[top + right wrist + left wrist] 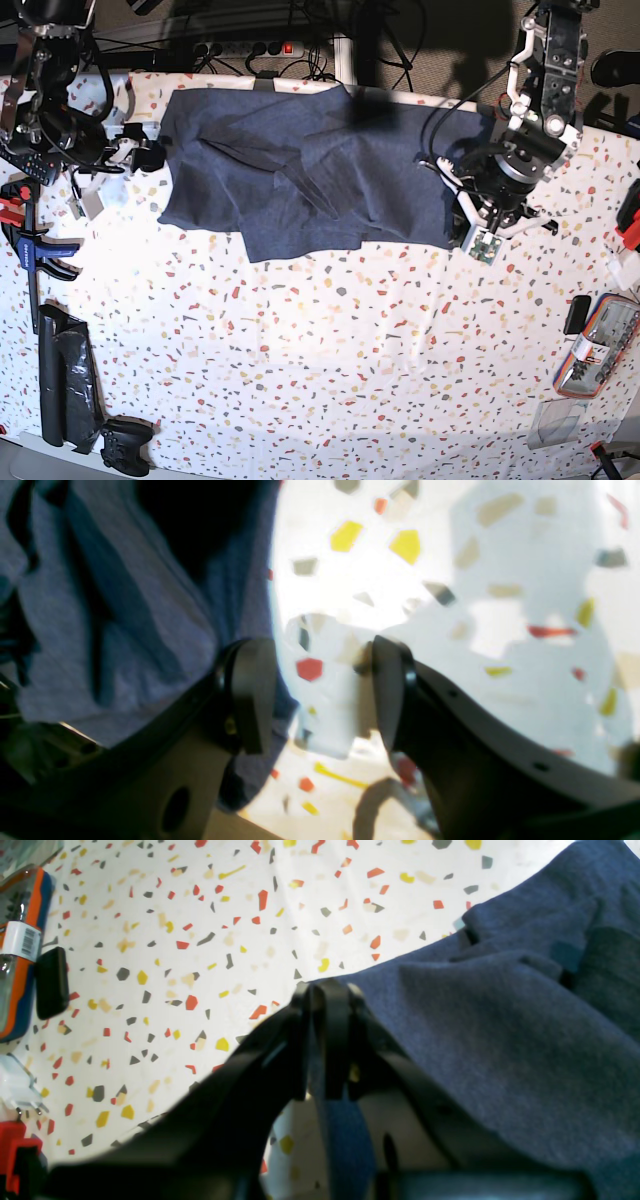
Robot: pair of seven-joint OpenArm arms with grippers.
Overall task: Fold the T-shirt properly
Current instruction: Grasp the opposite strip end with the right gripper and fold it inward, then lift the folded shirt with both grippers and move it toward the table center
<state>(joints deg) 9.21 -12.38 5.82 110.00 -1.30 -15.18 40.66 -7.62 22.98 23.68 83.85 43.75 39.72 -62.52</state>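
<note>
A: Shirt position?
B: T-shirt (300, 170) spread across the far side of the tabletop (330, 360), creased in the middle.
A: Right claw?
B: Right claw (320, 690) at the shirt's left edge, jaws apart, nothing between them. Cloth sits against one finger only, bare tabletop under the gap.
A: Left claw?
B: Left claw (327, 1040) at the shirt's right edge, jaws pinched together, nothing between them.
</note>
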